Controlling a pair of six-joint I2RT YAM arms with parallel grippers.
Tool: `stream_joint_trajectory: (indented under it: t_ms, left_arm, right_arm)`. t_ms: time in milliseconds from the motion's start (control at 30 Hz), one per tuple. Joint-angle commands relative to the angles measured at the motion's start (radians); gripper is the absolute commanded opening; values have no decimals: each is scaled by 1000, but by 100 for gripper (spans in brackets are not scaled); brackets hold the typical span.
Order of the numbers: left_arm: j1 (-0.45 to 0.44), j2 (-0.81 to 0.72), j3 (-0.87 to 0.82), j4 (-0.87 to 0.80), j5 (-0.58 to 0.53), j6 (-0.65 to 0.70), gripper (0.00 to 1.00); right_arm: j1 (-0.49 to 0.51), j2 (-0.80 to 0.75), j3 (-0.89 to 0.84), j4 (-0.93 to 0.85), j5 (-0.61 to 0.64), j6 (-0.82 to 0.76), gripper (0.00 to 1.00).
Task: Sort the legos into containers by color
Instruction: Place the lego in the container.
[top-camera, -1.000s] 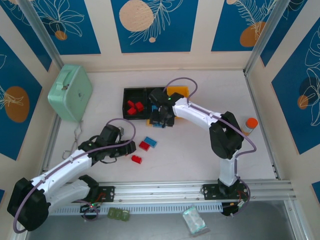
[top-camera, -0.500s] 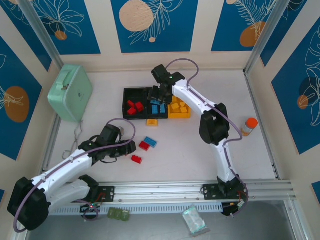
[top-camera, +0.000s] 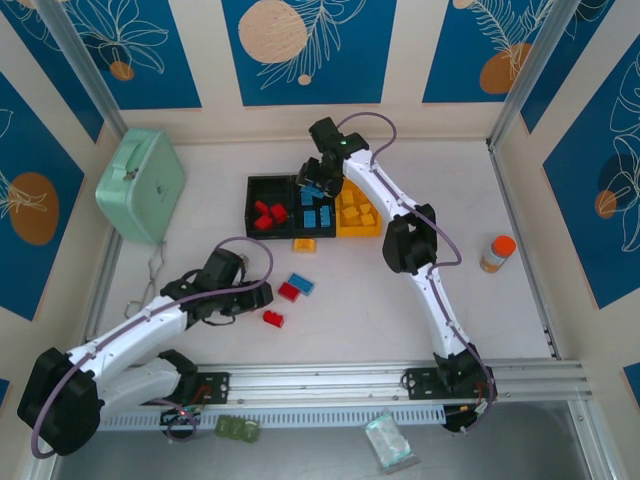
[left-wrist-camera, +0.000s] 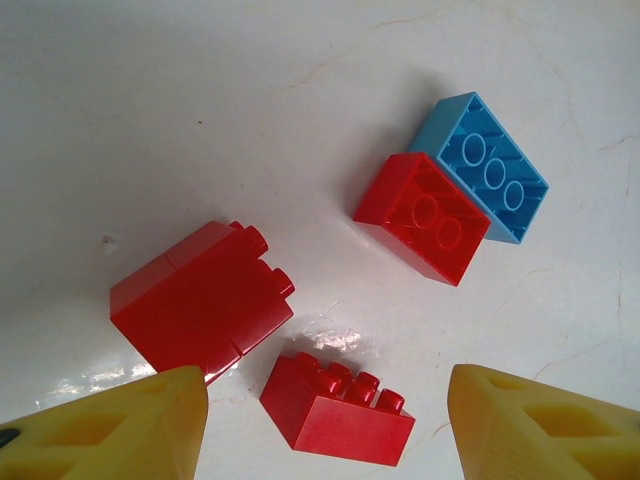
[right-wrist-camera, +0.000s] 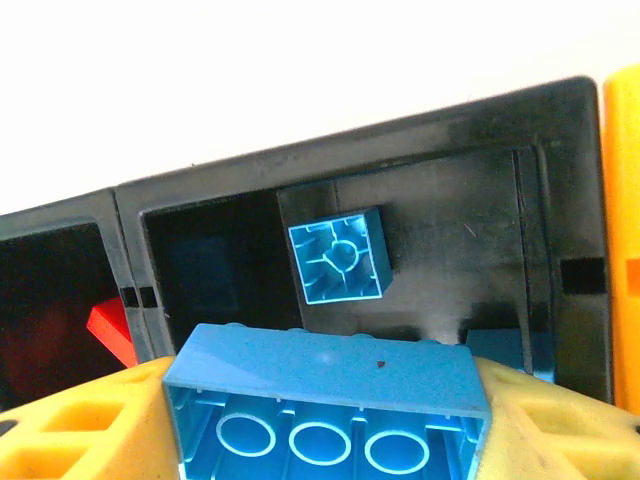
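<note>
Right wrist cam: right hand (right-wrist-camera: 320, 440) is clamped on a blue lego (right-wrist-camera: 330, 375) right over the middle black bin (right-wrist-camera: 450, 230). Left hand (left-wrist-camera: 325, 405) hangs released above red legos (left-wrist-camera: 200, 300) on the desk (left-wrist-camera: 200, 100).

Your top camera looks down from 6 o'clock over the whole table (top-camera: 340, 300). It shares loose legos (left-wrist-camera: 420, 215) with the close left wrist view, containers (right-wrist-camera: 450, 220) with the right.
</note>
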Motion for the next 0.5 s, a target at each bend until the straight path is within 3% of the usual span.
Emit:
stream_joint_trajectory:
  t_ms: [0, 267, 467]
  left_arm:
    - [10, 9, -5, 11, 21, -6, 64]
    - [11, 10, 0, 13, 24, -10, 64]
    - [11, -2, 6, 5, 24, -10, 64]
  right_arm:
    - [-1, 34, 52, -34, -36, 12, 65]
    - [-2, 23, 62, -34, -30, 12, 75]
    - [4, -13, 60, -39, -19, -1, 77]
